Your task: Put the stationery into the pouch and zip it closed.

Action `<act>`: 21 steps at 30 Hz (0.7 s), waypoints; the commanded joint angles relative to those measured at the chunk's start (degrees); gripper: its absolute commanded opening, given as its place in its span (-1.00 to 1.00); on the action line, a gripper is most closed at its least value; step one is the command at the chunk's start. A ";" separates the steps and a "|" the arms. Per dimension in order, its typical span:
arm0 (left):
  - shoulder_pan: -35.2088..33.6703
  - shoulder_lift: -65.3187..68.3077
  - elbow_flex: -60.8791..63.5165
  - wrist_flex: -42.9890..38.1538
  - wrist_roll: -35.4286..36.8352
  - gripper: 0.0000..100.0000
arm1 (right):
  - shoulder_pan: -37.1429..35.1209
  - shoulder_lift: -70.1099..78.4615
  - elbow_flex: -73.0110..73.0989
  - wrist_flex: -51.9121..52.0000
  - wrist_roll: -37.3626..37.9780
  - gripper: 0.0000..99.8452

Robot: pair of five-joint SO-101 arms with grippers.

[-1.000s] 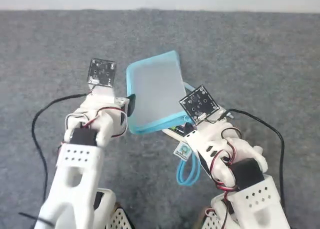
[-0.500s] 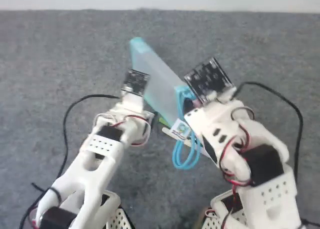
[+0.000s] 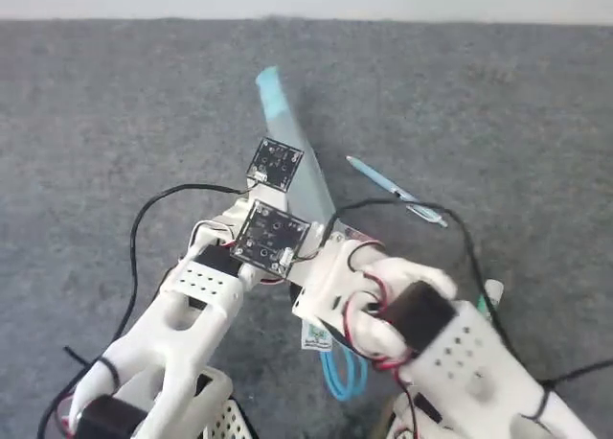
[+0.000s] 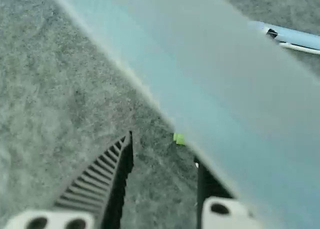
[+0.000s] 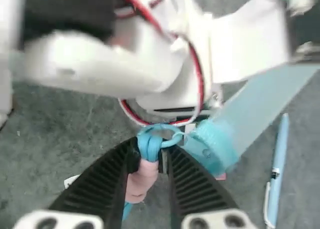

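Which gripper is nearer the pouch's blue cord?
Right. The right gripper is shut on the blue cord at one end of the pouch; the left gripper sits open beside its flat side, away from the cord.

Raised pouch (image 3: pixel 290 137) walls the middle, pen (image 3: pixel 395 192) near it, passable carpet (image 3: pixel 115 103) either side.

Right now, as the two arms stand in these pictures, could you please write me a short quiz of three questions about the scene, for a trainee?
1. True or false: the pen is inside the pouch.
2. Choose one. The right gripper is shut on: A) the blue loop at the pouch's corner; B) the pen; C) a ruler.
3. In a few words: does the pouch lie flat, or is it tilted up on edge?

Key
1. False. It lies on the carpet, apart from the pouch.
2. A
3. Tilted up on edge.
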 commanded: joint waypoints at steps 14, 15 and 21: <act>-26.55 -16.62 -5.41 16.62 -3.16 -0.62 | 11.74 1.01 11.96 -15.08 -5.27 -0.99; -26.37 -18.99 -5.05 18.02 -3.78 -0.62 | 11.74 1.01 11.96 -15.08 -5.71 -0.99; -18.55 -33.58 -0.22 24.79 -8.88 -0.62 | 11.91 0.92 11.69 -15.08 -5.98 -0.99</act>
